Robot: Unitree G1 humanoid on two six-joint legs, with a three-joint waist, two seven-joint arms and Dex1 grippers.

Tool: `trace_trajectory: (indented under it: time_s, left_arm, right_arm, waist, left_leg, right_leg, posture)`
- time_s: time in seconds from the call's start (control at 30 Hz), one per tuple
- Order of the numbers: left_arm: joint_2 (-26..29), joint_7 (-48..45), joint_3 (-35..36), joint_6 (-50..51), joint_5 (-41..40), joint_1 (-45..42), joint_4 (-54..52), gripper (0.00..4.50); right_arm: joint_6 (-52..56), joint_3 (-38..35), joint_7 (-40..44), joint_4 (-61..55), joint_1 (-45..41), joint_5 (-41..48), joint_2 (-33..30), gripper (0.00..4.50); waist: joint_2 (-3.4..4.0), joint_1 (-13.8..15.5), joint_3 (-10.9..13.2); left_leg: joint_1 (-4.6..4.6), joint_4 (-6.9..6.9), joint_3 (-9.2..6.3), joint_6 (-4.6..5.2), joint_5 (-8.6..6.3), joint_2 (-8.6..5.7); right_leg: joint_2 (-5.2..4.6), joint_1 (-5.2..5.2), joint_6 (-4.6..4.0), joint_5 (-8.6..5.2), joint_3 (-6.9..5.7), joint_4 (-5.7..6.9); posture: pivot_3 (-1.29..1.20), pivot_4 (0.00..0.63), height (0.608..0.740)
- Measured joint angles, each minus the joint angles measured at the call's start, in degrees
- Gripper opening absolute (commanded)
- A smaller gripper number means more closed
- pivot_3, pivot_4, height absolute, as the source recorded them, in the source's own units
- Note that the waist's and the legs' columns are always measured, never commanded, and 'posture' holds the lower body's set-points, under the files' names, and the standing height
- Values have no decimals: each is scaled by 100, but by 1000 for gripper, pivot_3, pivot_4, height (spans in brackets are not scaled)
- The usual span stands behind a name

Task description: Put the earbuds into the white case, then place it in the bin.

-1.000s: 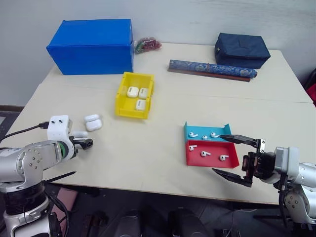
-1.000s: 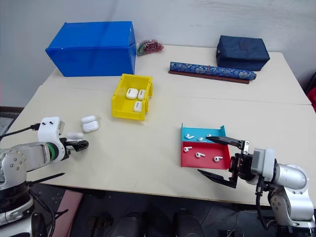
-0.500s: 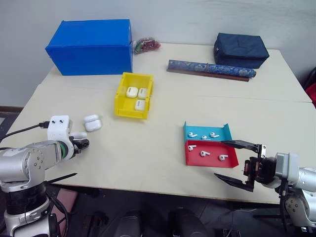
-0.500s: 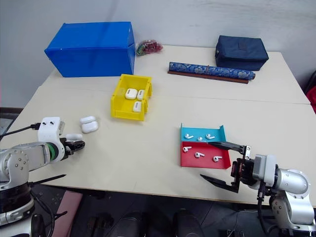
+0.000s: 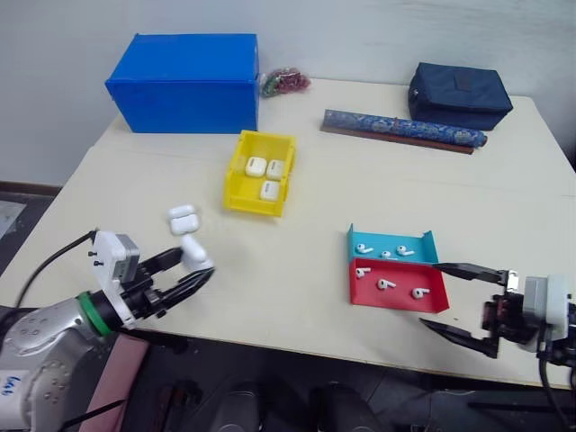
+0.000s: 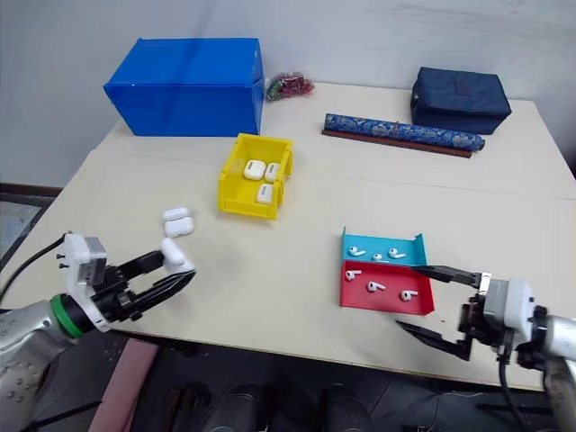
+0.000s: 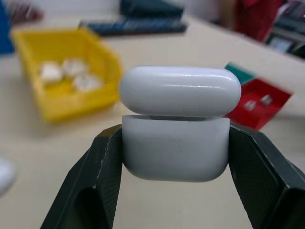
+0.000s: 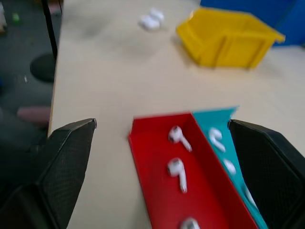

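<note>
above the beige table, your left gripper pinches the white case. your right gripper stands spread beside the earbuds; loading them and reaching the bin remain.

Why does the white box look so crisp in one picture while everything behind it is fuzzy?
In the left wrist view the small glossy white case, lid slightly ajar, sits close to the camera and in focus, with a light glare along its lid; the yellow plastic bin behind is blurred. In the right wrist view the red plastic tray is soft-edged. The head views are evenly lit, with faint shadows.
</note>
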Motion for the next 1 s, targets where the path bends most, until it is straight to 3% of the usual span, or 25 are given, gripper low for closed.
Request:
trace_trajectory:
  time_s: [0.13,0.3,0.47,0.67,0.77,1.0]
  left_arm:
    - [-870,-506,-1306,-1070,11,-633,146,2810]
    - [-1418,-1272,-2352,-2195,224,-753,1264,2810]
    - [-1647,-1906,-2972,-2873,377,-1160,2257,2810]
    - [-1641,-2222,-2971,-3327,385,-1173,2770,2810]
    - [-1583,-2236,-2961,-3512,444,-1108,2885,2810]
    - [-1487,-2219,-3021,-3850,699,-917,3072,2810]
  right_arm:
    - [24,-760,-128,384,776,-800,-445,4500]
    - [-434,-1166,177,1489,1445,-1333,-450,4500]
    - [15,-1105,139,1227,1265,-1205,-452,4500]
    - [1074,-747,-85,187,824,-944,-709,4500]
    - [1961,-452,-229,-525,474,-616,-1098,3898]
    - [2660,649,-641,-1080,-481,-940,-1619,1455]
  waist:
    - [7,25,-7]
    - [3,-53,-10]
    - [-7,-210,-4]
    - [7,-281,-12]
    - [8,-256,-12]
    - [-2,-129,-7]
  left_leg:
    - [-10,-1,13,15,-3,-3]
    - [-3,-2,24,17,-4,2]
    - [5,2,36,41,3,0]
    - [8,0,34,6,23,2]
    - [9,9,30,7,24,2]
    - [-4,17,27,20,16,-1]
  right_leg:
    - [16,0,18,9,17,-20]
    - [29,-3,28,12,36,-18]
    - [29,12,31,16,58,18]
    - [33,7,31,16,57,29]
    - [32,-8,35,18,56,31]
    - [25,-13,41,21,53,16]
  posture:
    - [0,150,740]
    - [0,150,740]
    - [0,150,740]
    - [0,150,740]
    - [0,150,740]
    - [0,150,740]
